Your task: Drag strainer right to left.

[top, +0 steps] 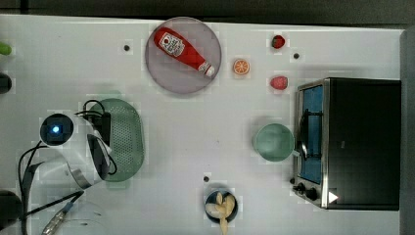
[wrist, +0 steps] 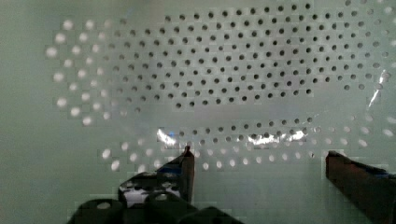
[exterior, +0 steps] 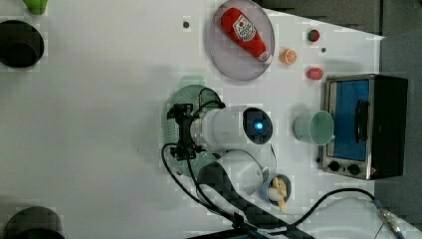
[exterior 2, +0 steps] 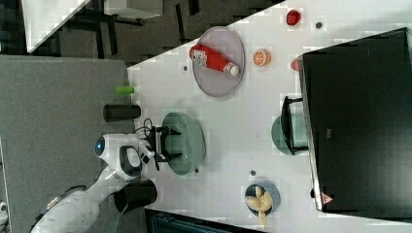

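Note:
The pale sage-green oblong strainer [top: 128, 139] lies on the white table at the top view's left, its base dotted with small holes. In the right view, my gripper [exterior 2: 179, 142] reaches down into the strainer [exterior 2: 190, 138] from the side nearer the arm. The wrist view looks straight into the perforated basin [wrist: 224, 70]. There the gripper [wrist: 259, 154] is open, its two dark fingertips [wrist: 187, 161] spread wide, low inside the basin and holding nothing. In the left view, the gripper [exterior: 175, 132] covers much of the strainer [exterior: 191, 95].
A grey plate [top: 161, 73] holds a ketchup bottle [top: 183, 50] at the top view's upper middle. A round green bowl [top: 273, 142] sits beside a toaster oven [top: 350, 142]. An orange slice [top: 241, 66], two red fruits and a bowl of banana [top: 221, 205] lie around. Black cups [exterior 2: 121, 112] stand near the arm.

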